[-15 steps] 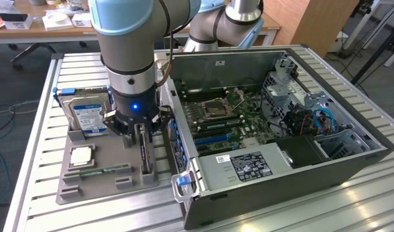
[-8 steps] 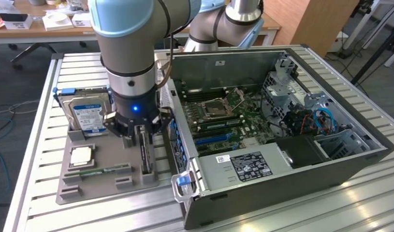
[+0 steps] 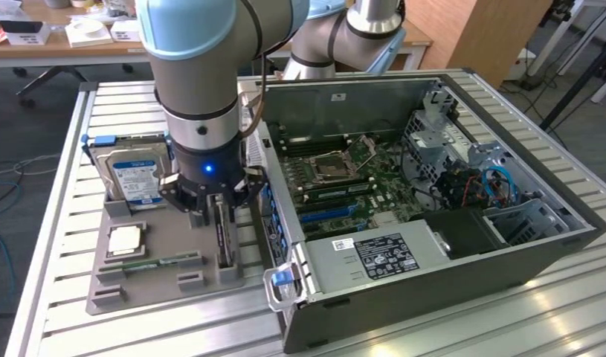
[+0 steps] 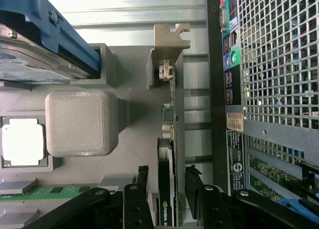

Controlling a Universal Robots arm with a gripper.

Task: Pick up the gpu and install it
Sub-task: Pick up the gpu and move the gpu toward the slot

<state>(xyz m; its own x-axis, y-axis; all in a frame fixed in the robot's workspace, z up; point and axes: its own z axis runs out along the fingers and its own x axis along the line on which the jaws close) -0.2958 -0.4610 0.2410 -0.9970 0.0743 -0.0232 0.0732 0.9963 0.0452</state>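
The gpu [image 3: 223, 232] stands on its long edge in a slot of the grey parts tray [image 3: 134, 290], right beside the open computer case [image 3: 432, 186]. In the wrist view the gpu [image 4: 169, 134] runs as a thin card with its metal bracket at the far end. My gripper [image 3: 221, 214] has come straight down over it. In the wrist view the gripper [image 4: 168, 189] is open, with one black finger [image 4: 142, 186] on each side of the card and a narrow gap at both faces.
On the tray also sit a silver hard drive [image 3: 134, 175] in a blue carrier, a CPU [image 3: 124, 239] and a green RAM stick [image 3: 169, 262]. The case's rear grille [image 4: 274, 64] is close to the card. Inside the case, the motherboard [image 3: 343, 178] lies exposed.
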